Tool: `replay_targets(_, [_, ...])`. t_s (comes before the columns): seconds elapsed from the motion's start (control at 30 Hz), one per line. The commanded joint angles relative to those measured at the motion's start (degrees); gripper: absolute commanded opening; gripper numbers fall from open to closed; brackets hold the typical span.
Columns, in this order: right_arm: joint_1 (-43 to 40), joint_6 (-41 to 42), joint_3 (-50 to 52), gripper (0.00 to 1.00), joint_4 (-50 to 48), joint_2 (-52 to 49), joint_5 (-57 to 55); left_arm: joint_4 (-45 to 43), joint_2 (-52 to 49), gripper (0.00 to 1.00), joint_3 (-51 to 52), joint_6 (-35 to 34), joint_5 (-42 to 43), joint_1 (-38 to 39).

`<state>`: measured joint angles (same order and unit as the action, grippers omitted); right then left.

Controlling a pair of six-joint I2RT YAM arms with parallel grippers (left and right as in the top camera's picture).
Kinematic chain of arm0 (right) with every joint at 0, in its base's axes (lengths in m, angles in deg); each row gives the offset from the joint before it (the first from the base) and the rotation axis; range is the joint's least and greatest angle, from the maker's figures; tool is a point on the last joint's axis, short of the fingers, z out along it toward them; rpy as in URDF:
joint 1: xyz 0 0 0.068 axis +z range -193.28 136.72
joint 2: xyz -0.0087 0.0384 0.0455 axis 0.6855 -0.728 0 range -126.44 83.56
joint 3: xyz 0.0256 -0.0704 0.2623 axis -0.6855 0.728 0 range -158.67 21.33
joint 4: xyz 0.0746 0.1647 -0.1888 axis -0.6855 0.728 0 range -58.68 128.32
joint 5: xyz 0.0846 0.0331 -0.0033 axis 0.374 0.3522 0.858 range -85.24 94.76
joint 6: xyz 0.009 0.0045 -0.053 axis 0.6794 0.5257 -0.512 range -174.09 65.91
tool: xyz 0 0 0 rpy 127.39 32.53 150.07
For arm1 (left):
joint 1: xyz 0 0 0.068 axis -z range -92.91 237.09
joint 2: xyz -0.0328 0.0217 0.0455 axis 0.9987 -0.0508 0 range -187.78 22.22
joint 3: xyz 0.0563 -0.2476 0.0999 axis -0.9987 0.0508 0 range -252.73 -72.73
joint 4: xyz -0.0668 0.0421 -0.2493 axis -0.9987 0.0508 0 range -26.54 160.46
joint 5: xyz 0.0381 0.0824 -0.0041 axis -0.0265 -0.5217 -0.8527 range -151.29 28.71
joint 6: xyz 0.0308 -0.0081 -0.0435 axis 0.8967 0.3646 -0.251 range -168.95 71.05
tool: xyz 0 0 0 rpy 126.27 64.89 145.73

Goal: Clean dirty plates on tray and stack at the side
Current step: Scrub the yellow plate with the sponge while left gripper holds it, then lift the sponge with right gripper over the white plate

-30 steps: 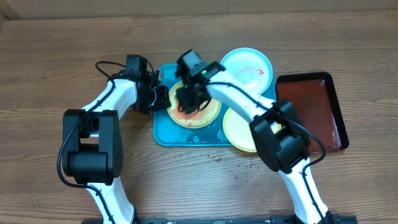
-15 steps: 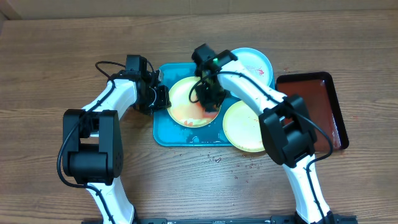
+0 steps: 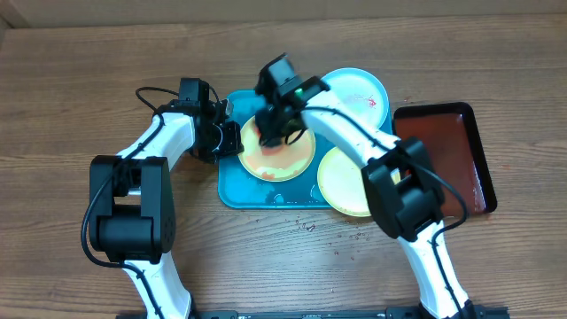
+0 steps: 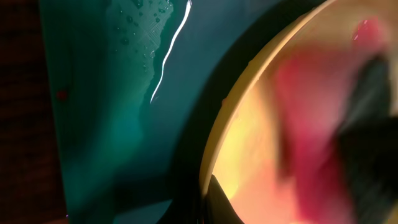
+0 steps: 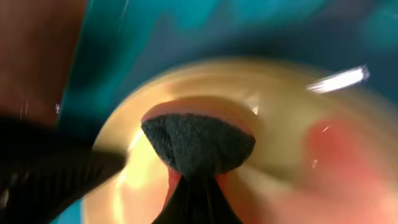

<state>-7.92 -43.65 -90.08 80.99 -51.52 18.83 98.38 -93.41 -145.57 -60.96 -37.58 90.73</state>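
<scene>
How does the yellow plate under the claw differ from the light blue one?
The yellow plate lies inside the turquoise tray, smeared orange-red, the right claw holding a sponge on it. The light blue plate overhangs the tray's far corner, untouched, with thinner red marks. Both are round.

Brown wood-grain table (image 3: 53, 106) fills overhead view, grain running left-right. Pale beige strip (image 3: 266, 7) along far edge; wall or board, can't tell. Light even, shadows soft. Few small specks (image 3: 306, 227) on wood, front centre.
</scene>
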Motion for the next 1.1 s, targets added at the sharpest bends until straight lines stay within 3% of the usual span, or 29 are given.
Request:
replay_targets(0.0, [1.4, 0.0, -0.2, 0.04, 3.6, -0.9, 2.4, 0.4, -1.4, 0.04, 1.5, 0.2, -3.3, -0.4])
replay_targets(0.2, [-0.8, 0.0, -0.2, 0.04, 13.3, -0.9, -9.0, 0.4, -1.4, 0.04, 1.5, 0.2, -3.3, -0.4])
replay_targets(0.47, [-3.3, 0.0, -0.2, 0.04, 11.6, -0.9, -23.5, -0.3, -1.4, 0.04, 1.5, 0.2, -3.3, -0.4])
replay_targets(0.6, [-3.1, 0.0, -0.4, 0.04, 6.7, -0.9, -17.7, -0.5, -1.4, 0.04, 1.5, 0.2, -3.3, -0.4])
replay_targets(0.77, [-3.7, 0.0, -4.8, 0.04, 6.8, -0.6, -1.9, -0.5, -1.4, 0.04, 1.5, 0.0, -3.3, -0.4])
replay_targets(1.07, [-9.8, -0.2, -20.8, 0.04, 22.4, 1.8, 2.1, -1.0, -1.4, 0.04, 1.5, 0.0, -4.7, -0.4])
